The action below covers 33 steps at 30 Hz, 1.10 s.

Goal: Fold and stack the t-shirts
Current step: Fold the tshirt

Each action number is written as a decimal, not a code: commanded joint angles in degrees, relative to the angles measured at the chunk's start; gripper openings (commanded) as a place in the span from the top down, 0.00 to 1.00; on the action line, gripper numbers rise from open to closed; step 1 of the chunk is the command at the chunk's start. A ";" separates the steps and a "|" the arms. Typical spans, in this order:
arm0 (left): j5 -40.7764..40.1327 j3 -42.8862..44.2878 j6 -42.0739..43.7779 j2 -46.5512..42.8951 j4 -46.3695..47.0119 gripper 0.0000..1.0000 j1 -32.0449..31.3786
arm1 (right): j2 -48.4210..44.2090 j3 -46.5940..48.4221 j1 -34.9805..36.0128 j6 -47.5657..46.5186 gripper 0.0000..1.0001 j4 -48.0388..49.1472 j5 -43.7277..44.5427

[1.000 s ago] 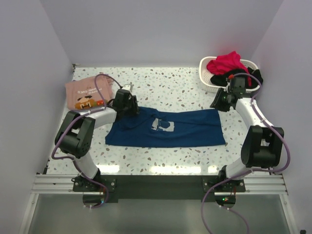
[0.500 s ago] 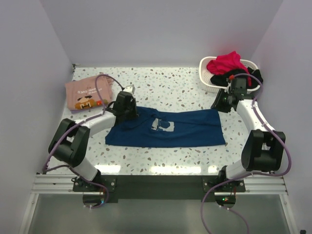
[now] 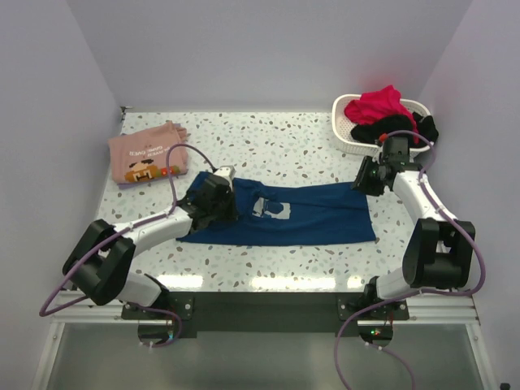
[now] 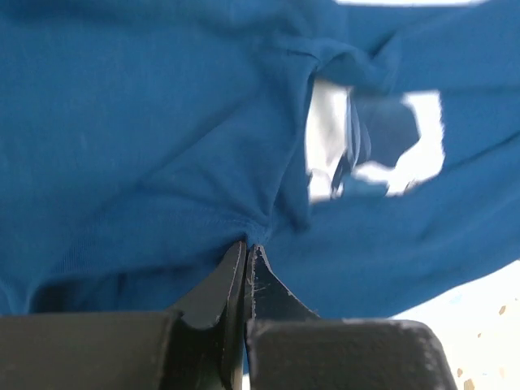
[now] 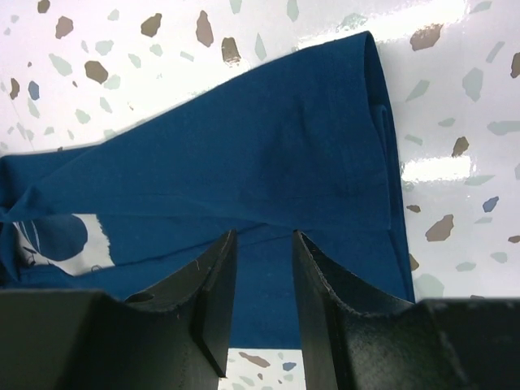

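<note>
The dark blue t-shirt (image 3: 292, 213) lies folded into a long band across the table, its pale print (image 3: 270, 208) facing up. My left gripper (image 3: 221, 205) is shut on the shirt's left part and pinches a fold of blue cloth (image 4: 252, 231). The print also shows in the left wrist view (image 4: 370, 142). My right gripper (image 3: 363, 180) is open, above the shirt's right end (image 5: 268, 175), its jaws either side of a fold line. The salmon-pink t-shirt (image 3: 145, 153) lies folded at the far left.
A white basket (image 3: 348, 130) at the far right holds red cloth (image 3: 375, 105) and black cloth (image 3: 424, 126). Speckled table (image 3: 284, 138) stretches behind the blue shirt. White walls close in on the left, right and back.
My left gripper has moved nearer and closed on the shirt's left part. My right gripper has stayed above the shirt's right end.
</note>
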 commanded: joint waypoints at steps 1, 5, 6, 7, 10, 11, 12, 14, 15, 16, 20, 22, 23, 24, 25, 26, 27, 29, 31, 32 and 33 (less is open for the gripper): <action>-0.16 -1.43 -2.64 -3.61 -0.63 1.00 -1.09 | -2.57 -0.79 0.10 -0.91 0.63 -0.03 -0.09; 0.71 -1.09 -2.91 -3.89 -0.97 1.00 -2.58 | -2.66 -1.32 0.10 -0.91 0.63 0.06 -0.26; 0.81 -1.00 -2.99 -3.88 -1.06 1.00 -2.85 | -2.66 -1.32 0.10 -0.91 0.63 0.06 -0.26; 1.07 -0.65 -3.08 -3.80 -1.24 1.00 -3.11 | -2.66 -1.40 0.10 -1.00 0.63 0.06 -0.35; 1.42 -0.30 -3.61 -3.97 -1.68 1.00 -4.78 | -2.57 -1.84 0.10 -1.08 0.63 0.24 -0.26; 1.68 -0.21 -3.70 -3.88 -1.94 1.00 -5.13 | -2.66 -2.19 0.10 -1.17 0.63 0.41 0.00; 2.03 -0.03 -3.70 -3.97 -1.94 1.00 -5.40 | -2.40 -2.37 0.10 -1.26 0.63 0.42 0.00; 2.65 0.14 -3.61 -4.50 -1.86 0.78 -6.19 | -1.87 -2.55 0.01 -1.44 0.62 0.41 0.61; 4.31 0.14 -3.61 -4.67 -1.68 0.65 -6.37 | -1.69 -2.46 0.01 -1.52 0.62 0.33 1.31; 5.28 0.14 -3.70 -5.63 -1.68 0.54 -6.89 | -1.52 -2.55 0.09 -1.87 0.62 0.24 2.36; 6.09 1.63 -3.09 -8.19 -3.34 0.20 -7.07 | -0.11 -0.80 -0.17 -2.49 0.61 -0.02 5.79; 3.47 4.18 -1.51 -9.24 -4.75 0.14 -6.98 | 0.68 0.17 -0.43 -2.75 0.60 -0.72 7.64; 2.14 5.14 -0.81 -9.33 -5.89 0.08 -6.98 | 1.12 0.87 -0.35 -2.76 0.59 -0.90 9.13; 0.30 6.02 -0.19 -9.07 -6.33 0.06 -6.72 | 1.99 1.05 -0.52 -2.84 0.57 -0.99 9.58; -1.55 7.95 1.12 -7.59 -7.12 0.05 -5.67 | 2.35 1.14 -0.61 -2.84 0.57 -0.90 9.76; -1.91 8.84 1.66 -6.44 -7.48 0.04 -4.71 | 2.87 1.06 -0.61 -2.76 0.56 -0.82 9.84; -2.09 9.54 2.01 -5.21 -7.48 0.04 -3.57 | 3.58 0.97 -0.61 -2.76 0.55 -0.55 9.85; -1.30 11.21 2.63 -1.52 -6.52 0.04 0.04 | 4.46 0.44 -0.70 -2.40 0.55 0.06 9.85; -1.74 11.57 3.42 1.03 -4.24 0.04 2.58 | 5.34 0.00 -0.70 -2.14 0.54 0.67 10.63; -1.74 11.57 3.59 1.91 -1.79 0.04 3.47 | 5.60 -0.43 -0.78 -2.14 0.54 0.94 10.81; -1.74 11.74 3.68 4.09 -0.64 0.04 4.26 | 5.87 -0.70 -0.78 -2.14 0.54 1.12 11.25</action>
